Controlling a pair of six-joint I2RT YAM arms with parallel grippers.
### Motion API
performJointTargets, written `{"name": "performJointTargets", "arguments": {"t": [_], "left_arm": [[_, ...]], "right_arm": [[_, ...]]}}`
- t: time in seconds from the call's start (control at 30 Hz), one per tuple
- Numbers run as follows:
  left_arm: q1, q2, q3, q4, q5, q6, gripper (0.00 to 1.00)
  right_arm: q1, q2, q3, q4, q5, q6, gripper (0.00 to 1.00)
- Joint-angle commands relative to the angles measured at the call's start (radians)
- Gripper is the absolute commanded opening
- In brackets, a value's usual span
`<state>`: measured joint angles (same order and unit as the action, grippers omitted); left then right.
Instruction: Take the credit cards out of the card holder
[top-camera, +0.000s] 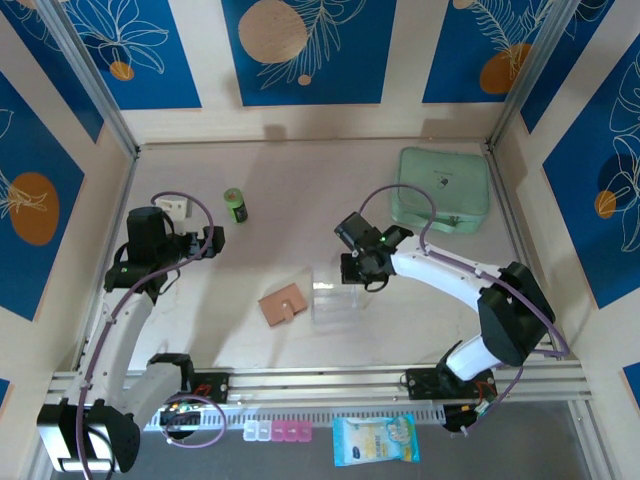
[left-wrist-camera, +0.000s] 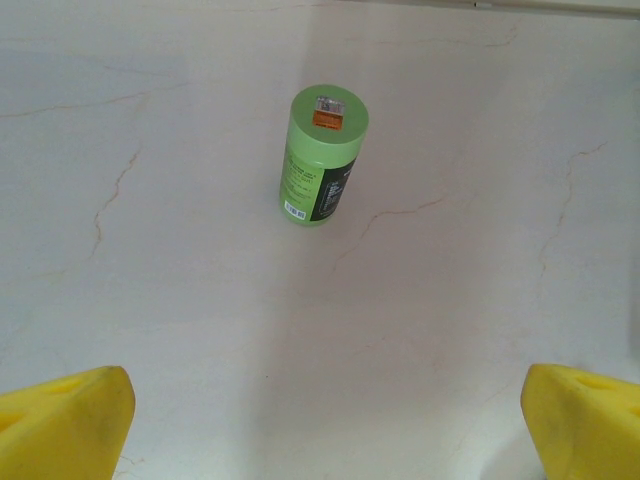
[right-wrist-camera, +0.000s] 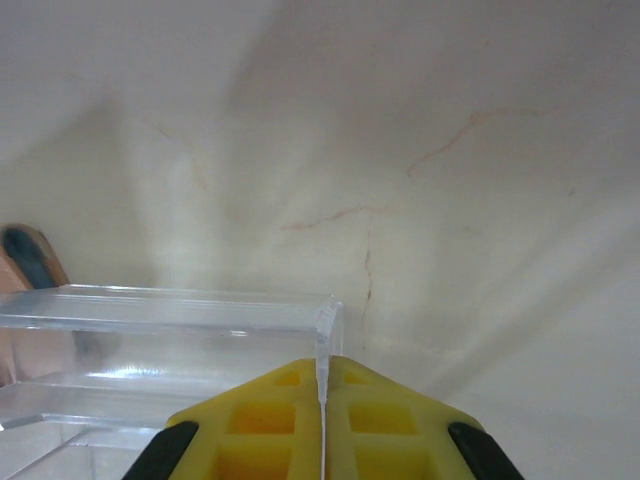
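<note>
The card holder (top-camera: 283, 304) is a tan leather wallet lying closed on the table, left of centre. Its edge shows at the left of the right wrist view (right-wrist-camera: 25, 265). The credit cards are hidden. My right gripper (top-camera: 352, 270) (right-wrist-camera: 322, 375) is shut on the thin upright wall of a clear plastic tray (top-camera: 340, 298) (right-wrist-camera: 170, 320), just right of the wallet. My left gripper (top-camera: 215, 240) (left-wrist-camera: 330, 420) hovers open over bare table at the left, its yellow fingers (left-wrist-camera: 70, 420) far apart with nothing between them.
A green bottle (top-camera: 235, 206) (left-wrist-camera: 322, 155) stands ahead of the left gripper. A mint-green case (top-camera: 443, 190) lies at the back right. A white block (top-camera: 172, 207) sits at the back left. A blue packet (top-camera: 375, 440) and pink boxes (top-camera: 278, 431) lie below the front rail.
</note>
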<state>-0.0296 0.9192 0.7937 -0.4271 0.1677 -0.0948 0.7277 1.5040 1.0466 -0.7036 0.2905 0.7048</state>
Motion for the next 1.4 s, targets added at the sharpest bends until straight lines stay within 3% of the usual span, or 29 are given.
{"name": "performJointTargets", "arguments": {"t": [0.0,0.27,0.67,1.1,1.37], "left_arm": [[-0.006,0.003,-0.007,0.007,0.0,0.025,0.99],[-0.007,0.003,-0.007,0.007,0.0,0.026,0.99],[-0.007,0.008,-0.006,-0.001,-0.007,0.029,0.99],[-0.007,0.003,-0.01,0.005,0.003,0.029,0.99],[-0.007,0.013,-0.01,0.006,0.005,0.026,0.99]], "right_arm": [[-0.037,0.022,0.085,-0.025,0.009,-0.029,0.07],[-0.135,0.204,0.326,-0.043,0.004,-0.1,0.07],[-0.182,0.527,0.689,-0.128,0.022,-0.184,0.07],[-0.175,0.628,0.733,-0.125,0.032,-0.164,0.08],[-0.175,0.609,0.739,-0.136,0.031,-0.155,0.18]]}}
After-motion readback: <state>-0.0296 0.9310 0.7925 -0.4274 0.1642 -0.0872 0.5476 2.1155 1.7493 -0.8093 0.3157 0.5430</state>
